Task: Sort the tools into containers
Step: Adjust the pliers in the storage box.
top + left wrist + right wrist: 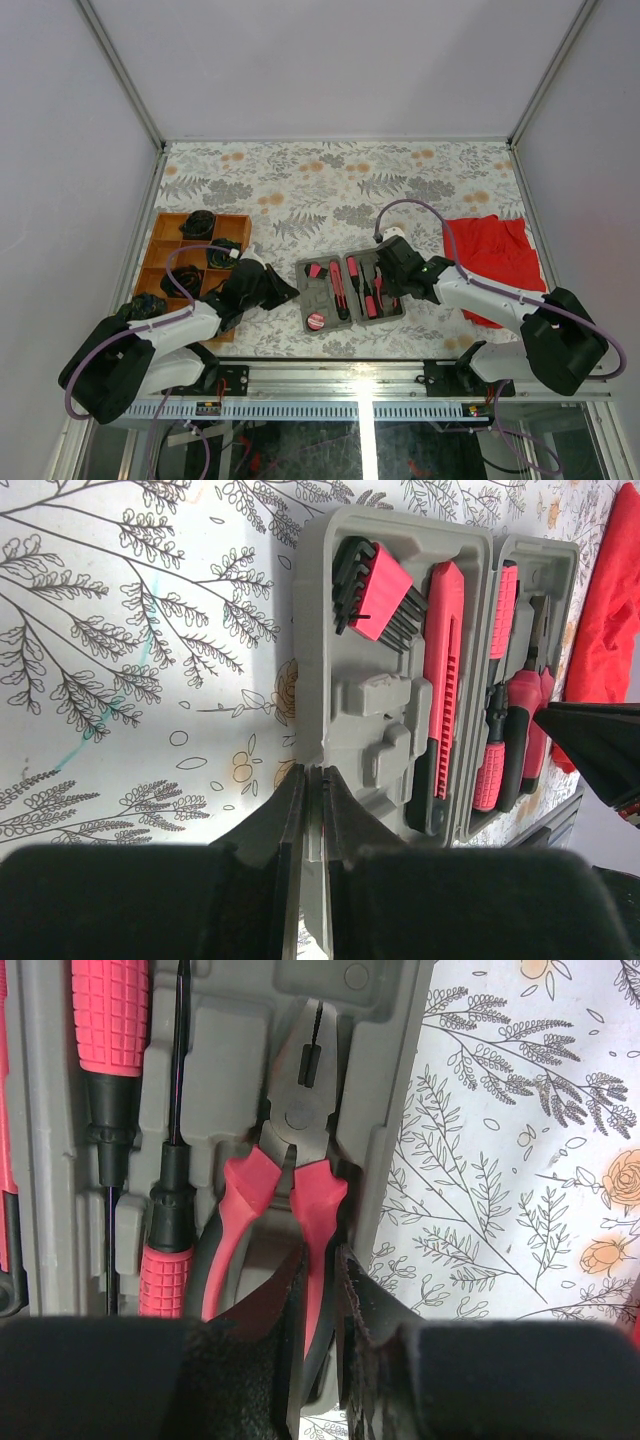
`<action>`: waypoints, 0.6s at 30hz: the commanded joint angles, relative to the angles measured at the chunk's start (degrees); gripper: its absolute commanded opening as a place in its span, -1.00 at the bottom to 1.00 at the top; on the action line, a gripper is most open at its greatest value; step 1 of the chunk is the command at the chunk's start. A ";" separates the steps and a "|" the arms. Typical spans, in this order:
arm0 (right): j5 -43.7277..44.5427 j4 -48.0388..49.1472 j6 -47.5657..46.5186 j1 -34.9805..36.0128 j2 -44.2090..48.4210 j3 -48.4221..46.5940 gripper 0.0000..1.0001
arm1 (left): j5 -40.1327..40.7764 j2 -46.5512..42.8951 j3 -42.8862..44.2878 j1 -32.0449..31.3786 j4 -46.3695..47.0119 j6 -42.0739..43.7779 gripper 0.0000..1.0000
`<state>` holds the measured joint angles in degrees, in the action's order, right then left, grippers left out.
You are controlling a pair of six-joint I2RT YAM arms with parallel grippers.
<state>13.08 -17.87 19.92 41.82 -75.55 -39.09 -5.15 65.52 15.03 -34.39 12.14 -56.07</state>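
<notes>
My right hand (322, 1260) pinches a red handle of the pliers (300, 1110) in the grey case (308, 295), lower centre of frame. My left hand (312, 780) sits closed by its left edge

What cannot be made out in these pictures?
- Top view: dark things in the tray are too small to name; the left arm covers its near part.
- Right wrist view: the right gripper hides the handle ends of the pliers.
- Left wrist view: the left gripper hides the near edge of the case.
</notes>
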 commanded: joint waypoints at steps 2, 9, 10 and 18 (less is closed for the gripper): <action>2.58 3.54 -0.98 -0.61 0.43 -0.90 -0.79 | 0.36 1.01 0.07 0.20 -0.81 1.52 -1.00; 2.22 2.46 -1.08 -0.60 -2.77 -2.99 -0.40 | 0.28 0.85 0.27 0.20 -1.18 1.65 -1.00; 2.33 2.10 -0.98 -0.60 -2.39 -3.33 -0.38 | 0.26 0.68 0.34 0.20 -1.24 1.67 -1.00; 2.01 -3.08 -0.48 -0.64 3.59 -6.17 -0.34 | 0.00 1.68 0.60 0.20 -0.74 1.71 -1.00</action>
<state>13.85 -18.65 19.31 41.63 -75.33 -40.88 -5.19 65.76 15.05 -34.39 12.40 -56.03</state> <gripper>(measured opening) 0.339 0.051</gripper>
